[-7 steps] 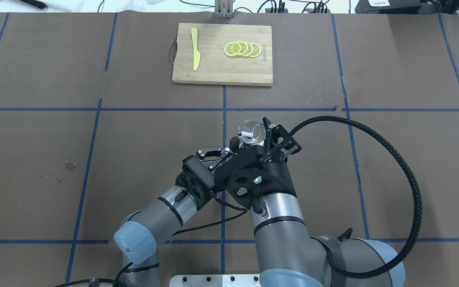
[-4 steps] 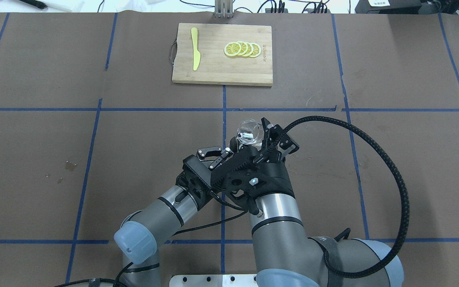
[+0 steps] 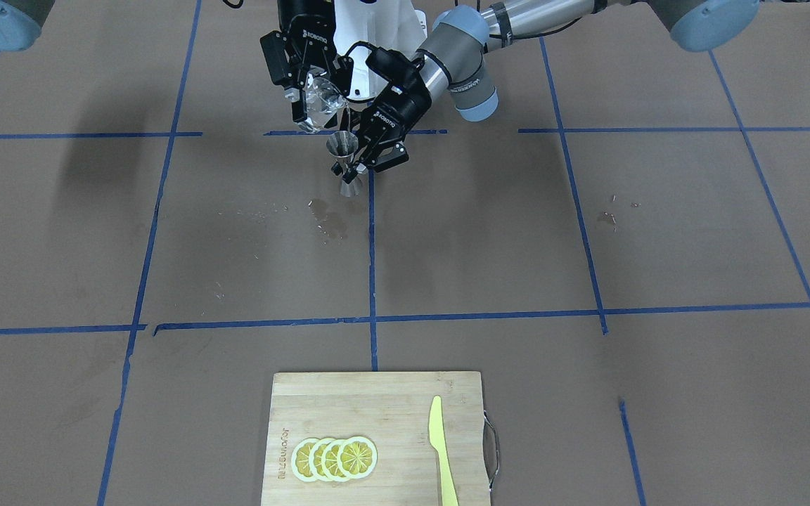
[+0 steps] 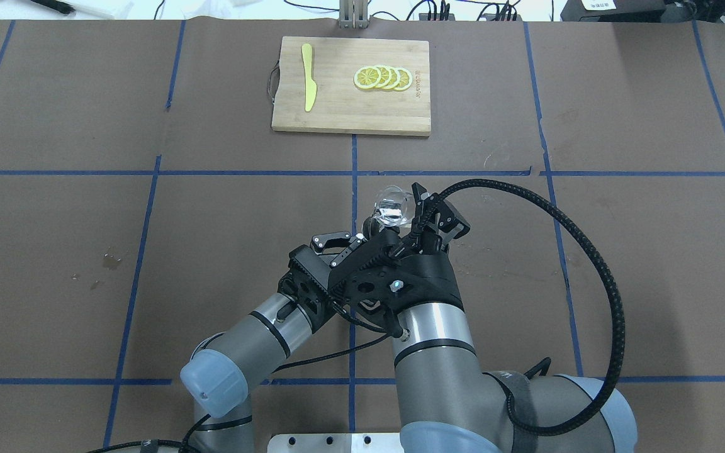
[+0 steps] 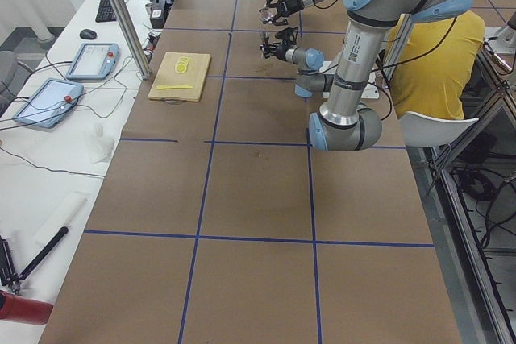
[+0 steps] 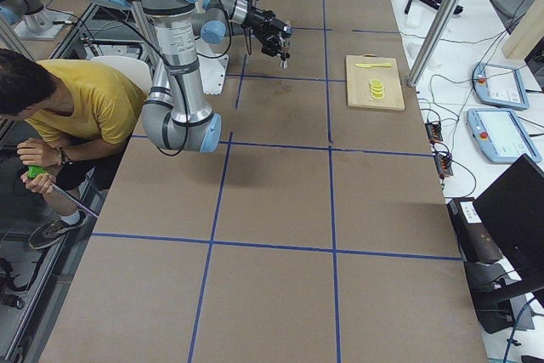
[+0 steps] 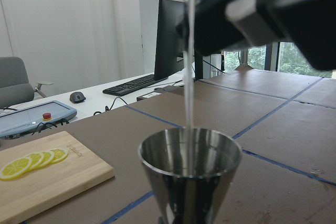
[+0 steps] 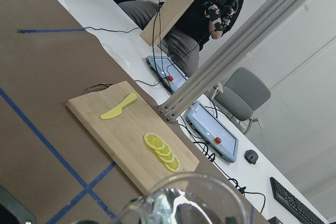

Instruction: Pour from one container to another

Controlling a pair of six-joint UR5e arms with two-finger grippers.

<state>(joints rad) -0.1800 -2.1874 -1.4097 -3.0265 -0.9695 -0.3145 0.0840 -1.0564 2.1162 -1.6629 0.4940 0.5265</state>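
My right gripper is shut on the clear glass cup and holds it tilted over the steel jigger. My left gripper is shut on the jigger's narrow waist and keeps it upright well above the table. In the left wrist view a thin clear stream falls from above into the jigger's upper cone. From overhead the cup sits between the right gripper's fingers, and the jigger is mostly hidden under it. The cup's rim fills the bottom of the right wrist view.
A wooden cutting board at the table's far side carries a yellow knife and several lemon slices. Wet spots mark the brown table near the jigger. A seated person is beside the robot's base.
The right wrist has rolled further and tipped the cup more steeply, shifting it slightly left over the jigger. Its black cable swung inward. The left arm stayed put.
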